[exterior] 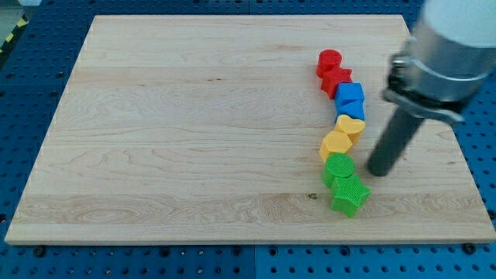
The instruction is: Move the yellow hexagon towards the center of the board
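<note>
The yellow hexagon (335, 145) lies on the wooden board (194, 124) right of centre, in a curved row of blocks. A yellow heart (351, 125) touches it at its upper right. A green round block (339, 167) touches it below. My tip (380, 171) rests on the board to the right of the hexagon and the green round block, a short gap away from both. The dark rod rises from it towards the view's upper right.
The row runs from the view's top down: a red round block (328, 61), a red star (337, 80), two blue blocks (350, 99), the yellow pair, the green round block, a green star (349, 194). The board's right edge is well to the right of the rod.
</note>
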`<act>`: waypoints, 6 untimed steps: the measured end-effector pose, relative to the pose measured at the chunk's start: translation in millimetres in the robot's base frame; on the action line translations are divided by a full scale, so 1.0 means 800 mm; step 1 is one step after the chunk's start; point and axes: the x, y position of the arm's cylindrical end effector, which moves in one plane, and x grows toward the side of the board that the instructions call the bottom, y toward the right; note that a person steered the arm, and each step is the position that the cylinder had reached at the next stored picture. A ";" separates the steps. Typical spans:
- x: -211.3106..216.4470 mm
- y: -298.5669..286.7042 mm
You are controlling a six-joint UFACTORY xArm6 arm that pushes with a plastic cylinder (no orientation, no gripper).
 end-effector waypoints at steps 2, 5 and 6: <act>-0.059 -0.123; -0.083 -0.057; -0.096 -0.101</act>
